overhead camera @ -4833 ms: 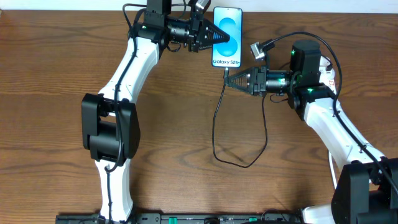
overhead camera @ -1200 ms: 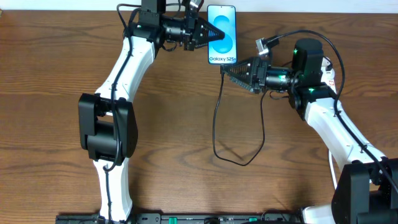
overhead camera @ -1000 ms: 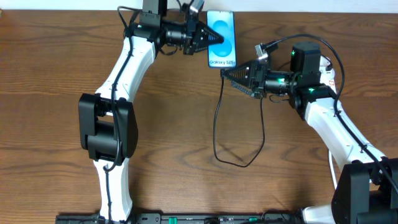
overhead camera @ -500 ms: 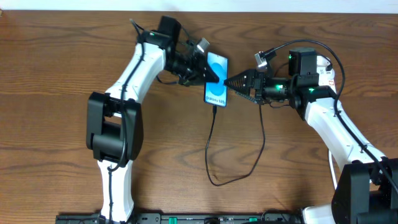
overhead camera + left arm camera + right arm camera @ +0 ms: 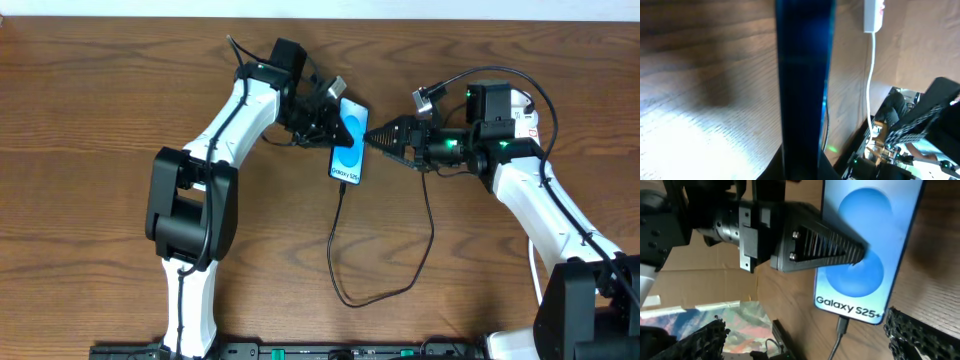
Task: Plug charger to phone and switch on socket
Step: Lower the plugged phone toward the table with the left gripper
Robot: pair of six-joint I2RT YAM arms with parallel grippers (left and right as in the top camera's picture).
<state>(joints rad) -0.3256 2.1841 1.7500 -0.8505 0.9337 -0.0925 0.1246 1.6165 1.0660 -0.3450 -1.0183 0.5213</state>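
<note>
Wood-grain tabletop: slim blue-screened Galaxy phone has moved from the far edge to mid-table, clamped in left gripper, thin black charger cable now seated in its port, right gripper spread wide and empty beside it, so only the white power strip switch looks left.

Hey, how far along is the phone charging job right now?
Done: the charger is plugged into the bottom of the phone. In hand: the left gripper is shut on the phone, and the right gripper hangs open beside it. Left: switching on the socket, which neither gripper touches. Its switch state cannot be read.
</note>
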